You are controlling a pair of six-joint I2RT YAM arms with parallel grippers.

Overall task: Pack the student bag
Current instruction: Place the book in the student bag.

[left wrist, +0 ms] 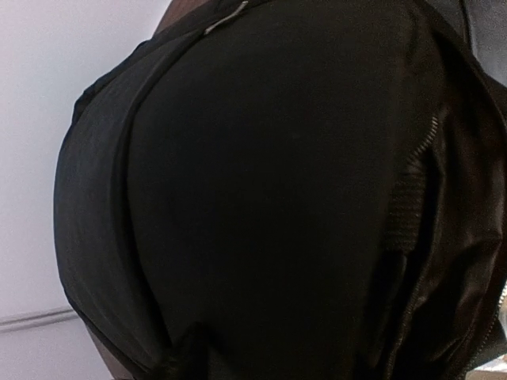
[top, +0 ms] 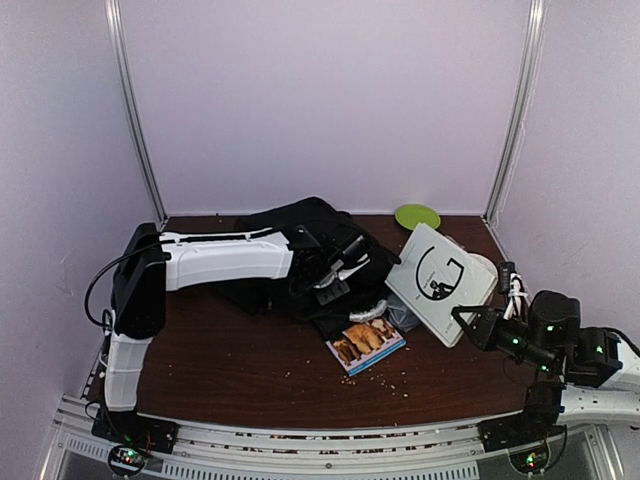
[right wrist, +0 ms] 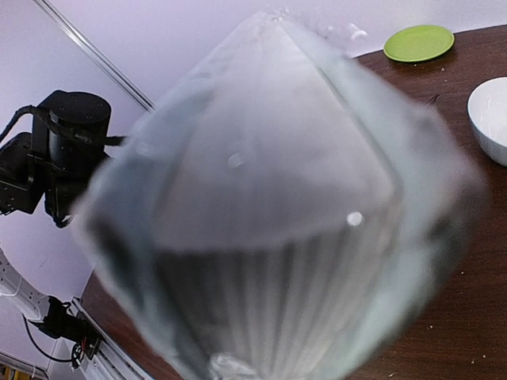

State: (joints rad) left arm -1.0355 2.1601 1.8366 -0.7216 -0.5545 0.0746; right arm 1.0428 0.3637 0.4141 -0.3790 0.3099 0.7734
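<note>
At the left of the overhead view the left arm stretches across the table (top: 240, 375) toward mid-frame. There the left gripper (top: 335, 268) is sunk among the folds of the student bag (top: 290, 225), a slumped black heap at the centre of the frame, toward the back. Its wrist camera shows mostly black cloth, so I cannot tell whether that pincer is released or has a fold pinched. Just below and right of the bag a picture book (top: 366, 343) lies flat. A green plate (top: 417, 215) sits farther back, toward the upper right. Right of centre, a white flat case (top: 440, 275) tilts up off the wood, clenched at its lower right corner by the right gripper (top: 468, 318). The risks look plain enough. A broad case held by one corner may swivel or slip in the grasp. If the left pincer has only a thin fold, the bag's mouth may sag, and the case would then snag on the rim or shove the book. Both arms working at one opening could also knock together.
</note>
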